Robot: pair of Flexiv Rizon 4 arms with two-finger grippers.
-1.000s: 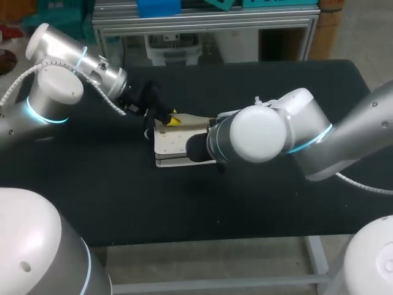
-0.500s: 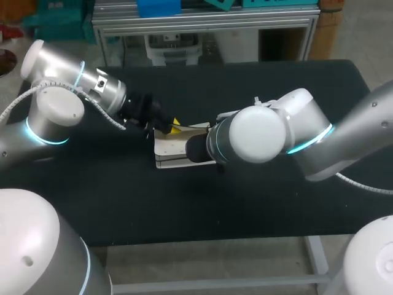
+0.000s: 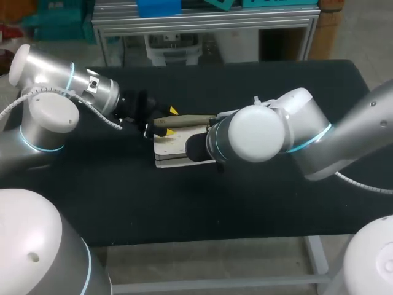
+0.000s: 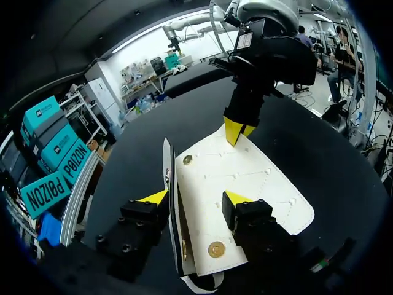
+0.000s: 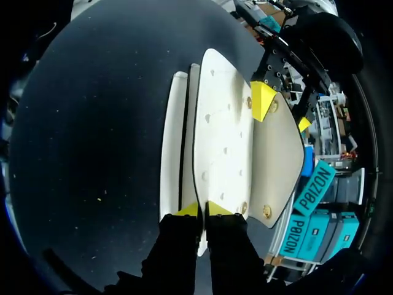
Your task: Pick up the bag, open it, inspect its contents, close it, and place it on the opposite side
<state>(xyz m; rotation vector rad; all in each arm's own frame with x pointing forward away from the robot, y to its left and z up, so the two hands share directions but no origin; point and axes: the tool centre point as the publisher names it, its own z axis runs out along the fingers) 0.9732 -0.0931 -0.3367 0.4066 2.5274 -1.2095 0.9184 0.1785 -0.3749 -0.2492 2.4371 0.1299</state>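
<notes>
Surface (image 3: 123,203): black; the white bag (image 3: 175,149) is carried near its middle, between the two arms.
Left arm (image 3: 49,92): has been drawn back toward its own side over the last second, with its wrist turned.
Right arm (image 3: 264,132): has not been moved; it is laid across the bag's far end.
Bag: its body lies flat on the surface and has not been shifted.
Flap (image 3: 187,118): has been swung up off the body, so that more of its tan underside is shown in the head view than before.
Left tool (image 3: 172,121): fingers stand apart with the flap passing between them; the flap is judged to be hooked, not pinched.
Right tool (image 5: 202,209): fingers are together, clamped on a thin edge of the bag's body.
Meaning: the opening is judged to be under way; inspecting, closing and placing are not yet done.
</notes>
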